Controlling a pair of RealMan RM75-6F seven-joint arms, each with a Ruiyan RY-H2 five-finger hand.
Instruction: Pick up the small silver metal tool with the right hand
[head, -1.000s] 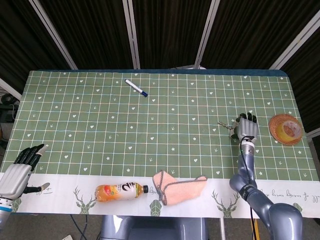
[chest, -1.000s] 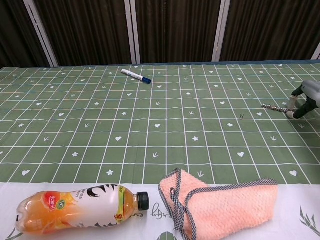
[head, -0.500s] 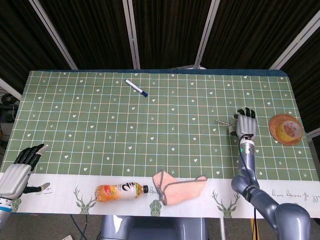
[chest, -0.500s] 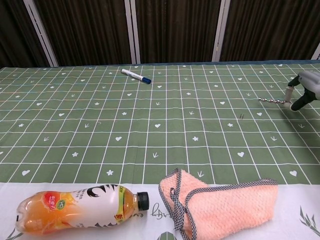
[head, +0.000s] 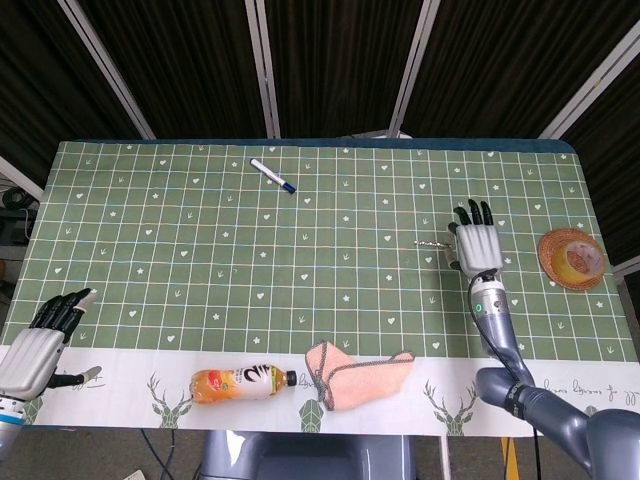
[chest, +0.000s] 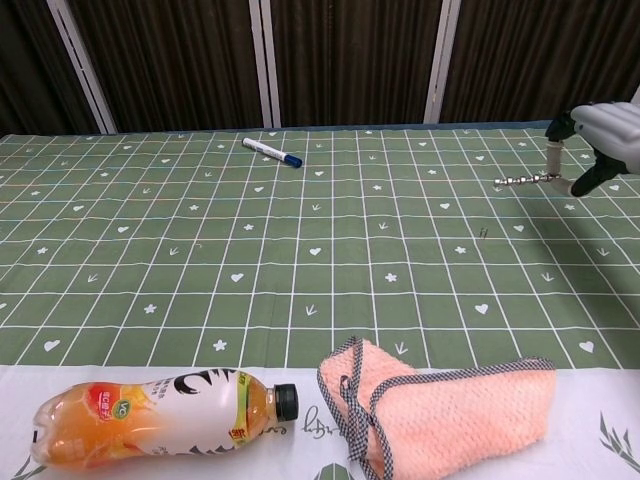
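Table (head: 200, 260): I see green grid cloth, white near edge.
Room: dark slatted panels behind.
Right hand (head: 476, 245): I'm pinching the silver metal tool (chest: 522, 181), lifted, right side.
Left hand (head: 40, 340): idle, fingers loosely apart, near-left edge.

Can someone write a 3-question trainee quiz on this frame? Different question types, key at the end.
1. True or false: the right hand holds the silver metal tool clear of the table.
2. Which thing lies nearest the orange juice bottle? A) marker pen B) pink cloth C) woven coaster
3. Fill in: the left hand rests near the table's front ____ corner, holding nothing.

Key:
1. True; the tool sticks out sideways from the fingers, above the mat.
2. B
3. left
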